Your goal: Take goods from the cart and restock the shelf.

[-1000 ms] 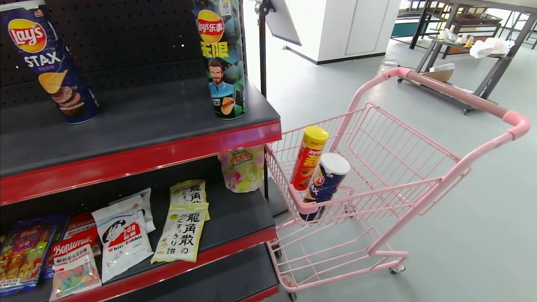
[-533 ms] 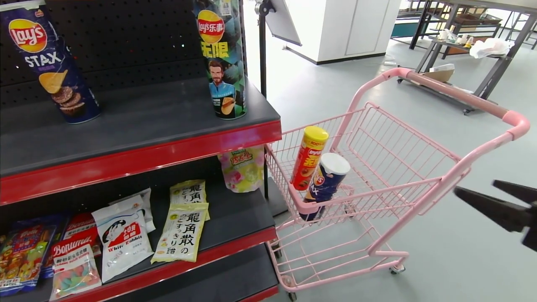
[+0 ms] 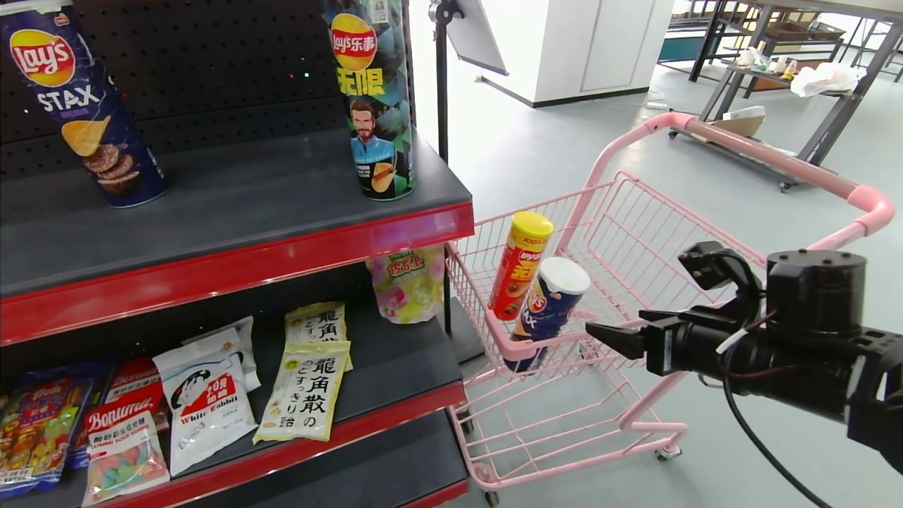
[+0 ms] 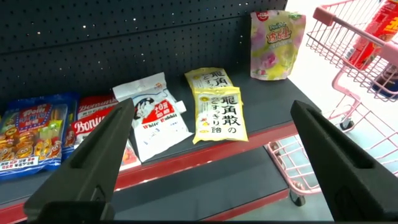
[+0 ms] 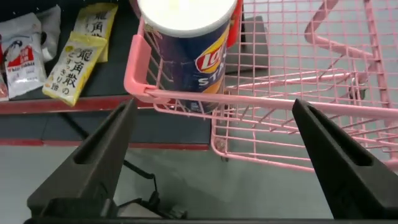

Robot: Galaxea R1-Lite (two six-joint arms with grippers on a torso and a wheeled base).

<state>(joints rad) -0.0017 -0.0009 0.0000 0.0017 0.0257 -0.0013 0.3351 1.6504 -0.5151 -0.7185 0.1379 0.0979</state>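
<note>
The pink cart (image 3: 705, 233) stands right of the shelf (image 3: 233, 212). In its front corner lean a red chip can with a yellow lid (image 3: 520, 264) and a dark blue chip can with a white lid (image 3: 550, 310). My right gripper (image 3: 638, 296) is open and empty, level with the basket's near rim, just right of the blue can. In the right wrist view the blue can (image 5: 186, 43) sits ahead between the open fingers (image 5: 93, 168), behind the cart's rim (image 5: 261, 102). My left gripper (image 4: 212, 106) is open and empty in front of the lower shelf (image 4: 249, 134).
On the top shelf stand a dark blue can (image 3: 85, 106) and a green can (image 3: 374, 106), with bare board between them. Snack bags (image 3: 303, 388) lie on the lower shelf. A black pole (image 3: 442, 141) rises between shelf and cart. Open floor lies right of the cart.
My right arm has come in from the right edge and moved left to the cart, close to the blue can. The cans and cart have not moved.
</note>
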